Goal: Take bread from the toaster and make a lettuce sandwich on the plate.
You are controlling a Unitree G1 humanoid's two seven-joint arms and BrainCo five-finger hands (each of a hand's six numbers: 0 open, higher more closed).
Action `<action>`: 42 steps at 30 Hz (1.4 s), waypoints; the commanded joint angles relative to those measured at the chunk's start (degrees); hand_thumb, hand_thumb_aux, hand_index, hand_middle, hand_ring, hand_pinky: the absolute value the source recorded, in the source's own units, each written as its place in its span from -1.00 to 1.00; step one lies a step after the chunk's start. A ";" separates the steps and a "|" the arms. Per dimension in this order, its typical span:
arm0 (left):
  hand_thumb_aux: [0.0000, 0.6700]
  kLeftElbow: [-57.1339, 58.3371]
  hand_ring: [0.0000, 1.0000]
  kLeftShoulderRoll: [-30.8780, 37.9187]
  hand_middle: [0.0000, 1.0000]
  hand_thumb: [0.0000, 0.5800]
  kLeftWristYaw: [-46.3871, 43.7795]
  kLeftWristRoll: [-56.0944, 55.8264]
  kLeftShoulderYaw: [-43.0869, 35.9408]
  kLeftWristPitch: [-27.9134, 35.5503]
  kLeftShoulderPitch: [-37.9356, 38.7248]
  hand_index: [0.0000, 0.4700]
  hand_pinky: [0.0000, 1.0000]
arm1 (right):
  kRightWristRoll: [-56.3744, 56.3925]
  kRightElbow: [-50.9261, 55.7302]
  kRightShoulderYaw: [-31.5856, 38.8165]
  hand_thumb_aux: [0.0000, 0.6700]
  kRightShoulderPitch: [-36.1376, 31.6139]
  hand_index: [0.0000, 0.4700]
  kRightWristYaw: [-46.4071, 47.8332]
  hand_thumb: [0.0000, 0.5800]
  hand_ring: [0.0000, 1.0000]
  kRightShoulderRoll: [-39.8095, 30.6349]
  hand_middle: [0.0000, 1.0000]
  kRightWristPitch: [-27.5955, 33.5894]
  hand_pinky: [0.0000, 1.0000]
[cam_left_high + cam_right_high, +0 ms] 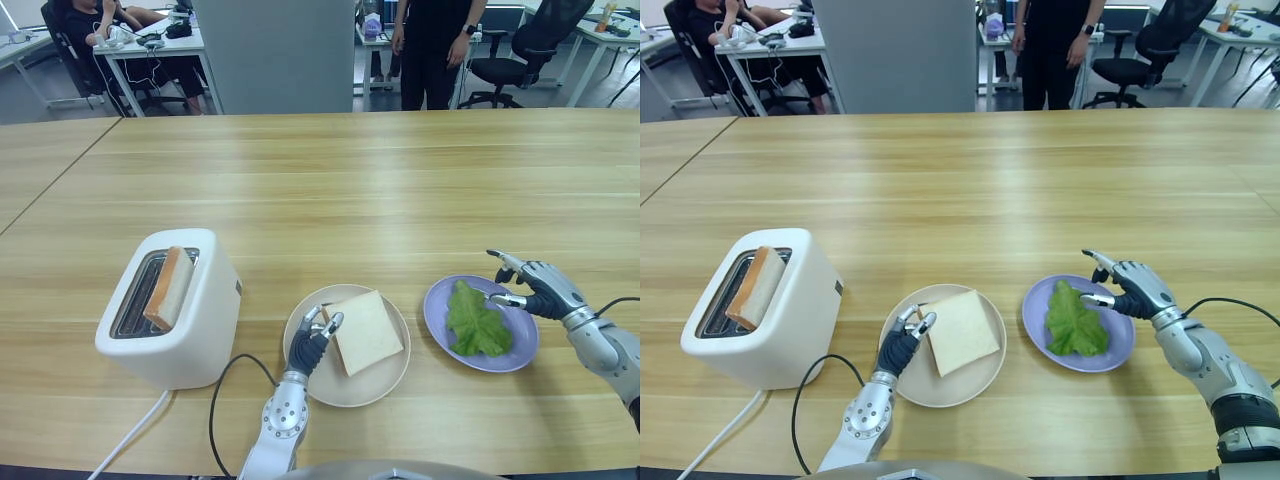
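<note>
1. bread slice tilted over beige plate; left hand at its left edge, hold unclear.
2. second slice stands in toaster.
3. lettuce on purple plate; right hand spread, empty, over its rim.

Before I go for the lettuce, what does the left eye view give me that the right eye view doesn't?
Left eye view alone: more table left of the toaster. Right eye view alone: more table right of the purple plate, and more of the right arm behind the right hand. Both: a bread slice standing in the toaster, a second slice over the beige plate with the left hand at its left edge, lettuce on the purple plate, right hand at that plate's right rim.
</note>
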 commanded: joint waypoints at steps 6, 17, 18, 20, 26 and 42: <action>-1.00 -14.64 1.00 -0.41 1.00 -1.00 1.42 7.20 -2.32 4.57 1.38 -1.00 1.00 | -9.93 6.60 8.33 -1.00 -4.39 -1.00 -9.25 -1.00 -0.07 -3.37 -0.07 -0.07 -0.07; -1.00 -27.69 1.00 -0.24 1.00 -1.00 0.62 10.07 0.15 11.39 3.02 -1.00 1.00 | -23.28 17.91 22.68 -1.00 -13.36 -1.00 -22.55 -1.00 -0.07 -4.66 -0.07 4.59 -0.07; -1.00 -28.25 1.00 -0.22 1.00 -1.00 0.68 10.07 0.53 11.63 3.18 -1.00 1.00 | -24.33 18.70 24.05 -1.00 -13.94 -1.00 -23.66 -1.00 -0.07 -4.54 -0.07 5.11 -0.07; -1.00 -29.46 1.00 -0.17 1.00 -1.00 0.69 10.03 1.01 12.02 3.40 -1.00 1.00 | -25.96 20.39 26.60 -1.00 -14.99 -1.00 -25.33 -1.00 -0.07 -4.20 -0.07 5.89 -0.07; -1.00 -28.92 1.00 -0.77 1.00 -1.00 1.88 10.29 0.73 11.73 4.29 -1.00 1.00 | -31.85 24.39 35.04 -1.00 -19.08 -1.00 -29.70 -1.00 -0.07 -3.03 -0.07 9.22 -0.07; -1.00 -24.77 1.00 -1.09 1.00 -1.00 4.01 10.05 -0.30 9.40 5.13 -1.00 1.00 | -34.90 26.70 44.70 1.00 -22.75 0.96 -36.16 1.00 -0.04 -2.03 -0.04 12.55 -0.04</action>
